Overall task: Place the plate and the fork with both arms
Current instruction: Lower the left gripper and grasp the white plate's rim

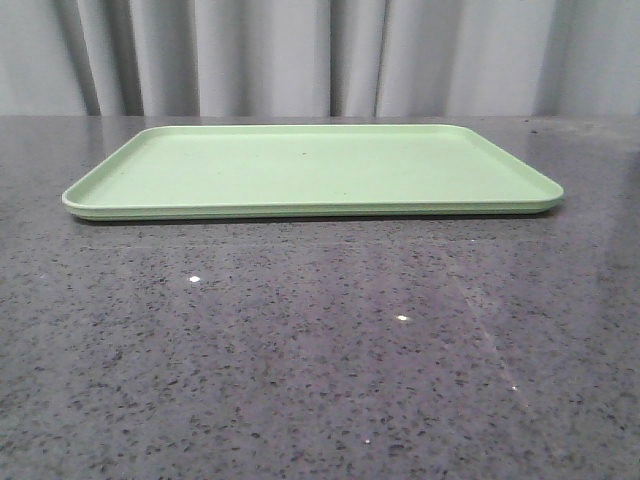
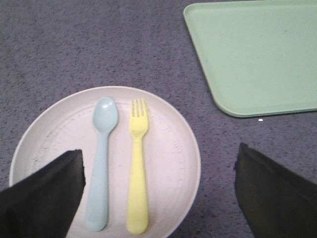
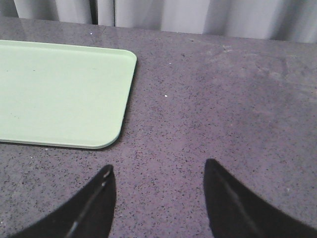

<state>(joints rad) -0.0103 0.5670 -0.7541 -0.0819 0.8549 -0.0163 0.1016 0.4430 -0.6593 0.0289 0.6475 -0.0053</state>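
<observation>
The left tool (image 2: 158,198) hung over the speckled grey worktop (image 1: 320,380) with its fingers spread wide and nothing between them. One finger (image 2: 44,198) overlapped the near rim of the plate (image 2: 168,148); the other stood off the plate, over bare worktop. The plate lay flat on the worktop, near one rounded corner of the green tray (image 2: 257,54) but apart from it. On the plate, the yellow fork (image 2: 137,173) lay just beside a pale blue spoon (image 2: 101,163), parallel to it, tines and bowl both pointing away from the fingers. The right tool (image 3: 158,198) was likewise open and empty, over bare worktop beside another corner of the tray, with neither plate nor fork in its view. The front view showed only the tray, nothing on it.

Judged from this, no grasp had begun. A sound plate grasp would close on the rim, one finger under the lip, and keep the dish level so the utensils did not slide. The fork called for a pinch across its handle, clear of the spoon.
</observation>
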